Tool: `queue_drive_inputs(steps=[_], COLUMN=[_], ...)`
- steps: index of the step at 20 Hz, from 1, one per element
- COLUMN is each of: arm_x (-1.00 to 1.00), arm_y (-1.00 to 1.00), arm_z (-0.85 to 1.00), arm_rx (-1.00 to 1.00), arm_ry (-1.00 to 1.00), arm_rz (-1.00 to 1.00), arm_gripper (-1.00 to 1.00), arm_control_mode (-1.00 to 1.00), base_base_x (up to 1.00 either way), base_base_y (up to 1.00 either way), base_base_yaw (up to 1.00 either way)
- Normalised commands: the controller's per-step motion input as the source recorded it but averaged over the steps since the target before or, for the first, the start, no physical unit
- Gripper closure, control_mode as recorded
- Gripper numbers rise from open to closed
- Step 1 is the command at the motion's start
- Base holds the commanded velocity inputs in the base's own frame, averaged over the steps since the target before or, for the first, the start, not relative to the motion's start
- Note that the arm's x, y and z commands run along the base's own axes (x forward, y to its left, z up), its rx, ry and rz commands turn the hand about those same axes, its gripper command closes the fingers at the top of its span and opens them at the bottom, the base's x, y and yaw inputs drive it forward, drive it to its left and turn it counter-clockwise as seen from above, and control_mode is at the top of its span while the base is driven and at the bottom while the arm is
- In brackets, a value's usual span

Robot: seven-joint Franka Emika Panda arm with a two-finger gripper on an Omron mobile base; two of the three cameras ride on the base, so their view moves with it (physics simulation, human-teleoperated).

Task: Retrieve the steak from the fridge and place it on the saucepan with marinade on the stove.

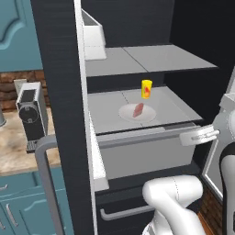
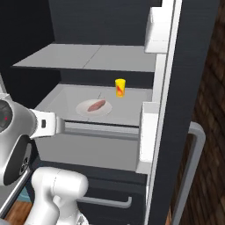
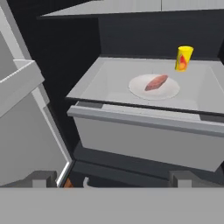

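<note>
1. My claw (image 3: 112,178) hangs wide apart and empty, low before the open fridge (image 1: 62,92).
2. The steak (image 3: 156,82) lies on a white plate (image 3: 140,89) on the middle grey shelf (image 3: 100,83), its long axis running diagonally from near-left to far-right.
3. A yellow carton (image 3: 183,58) stands upright just beyond, to the right.

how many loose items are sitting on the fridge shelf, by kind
steak: 1
white plate: 1
yellow carton: 1
total: 3
</note>
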Motion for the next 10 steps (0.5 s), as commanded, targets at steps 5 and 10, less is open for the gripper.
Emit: queue_drive_inputs(steps=[5,10], arm_x=[0.00,0.00], arm_y=[0.00,0.00], arm_z=[0.00,0.00], arm_rx=[0.00,0.00], arm_ry=[0.00,0.00], arm_rz=[0.00,0.00], arm_gripper=[-1.00,-1.00], arm_control_mode=[1.00,1.00], base_base_x=[0.88,0.86], base_base_y=[0.00,0.00], base_base_yaw=[0.00,0.00])
